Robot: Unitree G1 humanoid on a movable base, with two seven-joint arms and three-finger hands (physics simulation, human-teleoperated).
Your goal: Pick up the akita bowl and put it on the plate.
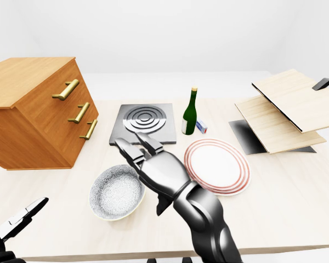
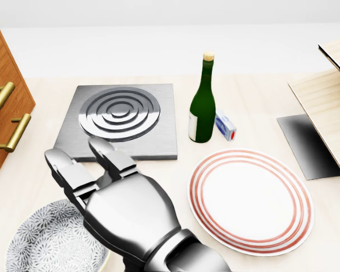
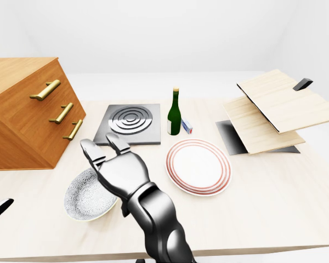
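Head view: my right hand (image 2: 120, 207) sits lower left, fingers spread, gripping nothing, overlapping the right rim of the akita bowl (image 1: 113, 194) (contact unclear). Bowl rests on the table (image 1: 285, 186), lower left; plate (image 1: 217, 164) lies near its right. Left hand (image 1: 13, 224), left-eye bottom-left corner: I cannot tell its state.

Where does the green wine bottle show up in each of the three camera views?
Left-eye view: the green bottle stands upper centre, just right of the stove burner.
Head view: upper centre, a little right of the middle.
Right-eye view: upper centre, near the middle.
Shared landmark: the red-ringed plate lies below and slightly right of the bottle in all three.
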